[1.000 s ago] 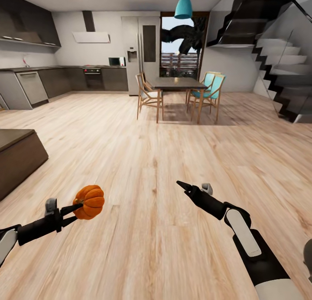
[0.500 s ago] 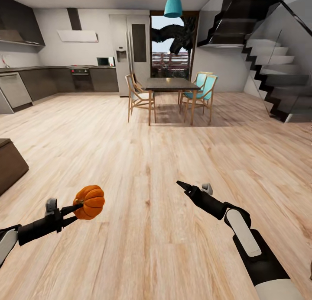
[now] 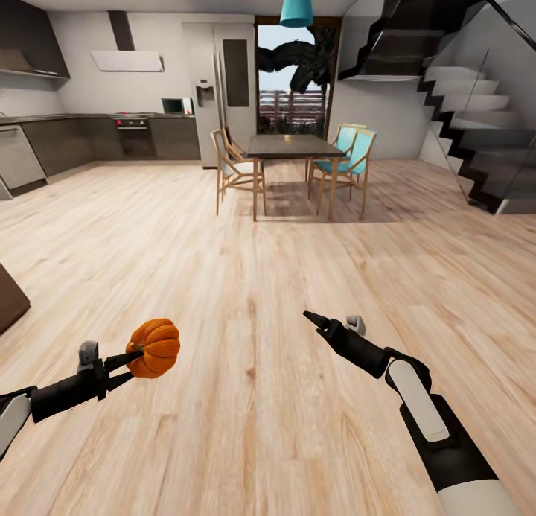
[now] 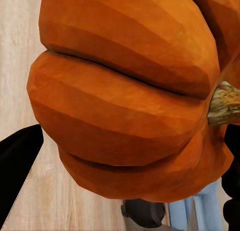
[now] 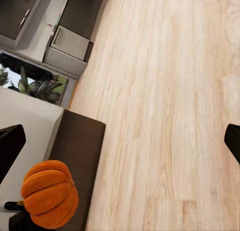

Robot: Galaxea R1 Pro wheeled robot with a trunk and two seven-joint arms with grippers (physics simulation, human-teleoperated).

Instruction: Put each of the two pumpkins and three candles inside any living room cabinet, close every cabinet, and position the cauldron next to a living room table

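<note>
Left gripper (image 3: 128,362): we find it clamped on one pumpkin (image 3: 154,347), carried above the floor (image 3: 268,278).
Right gripper (image 3: 316,320): spread, empty.
Change: view swung rightward; dark cabinet (image 3: 11,298) nearly out of frame, so stowing isn't imminent.

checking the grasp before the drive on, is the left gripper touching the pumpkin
Touching. In the head view the left gripper is closed on the pumpkin, which hangs off the floor; the left wrist view shows the pumpkin between both dark fingers.
</note>
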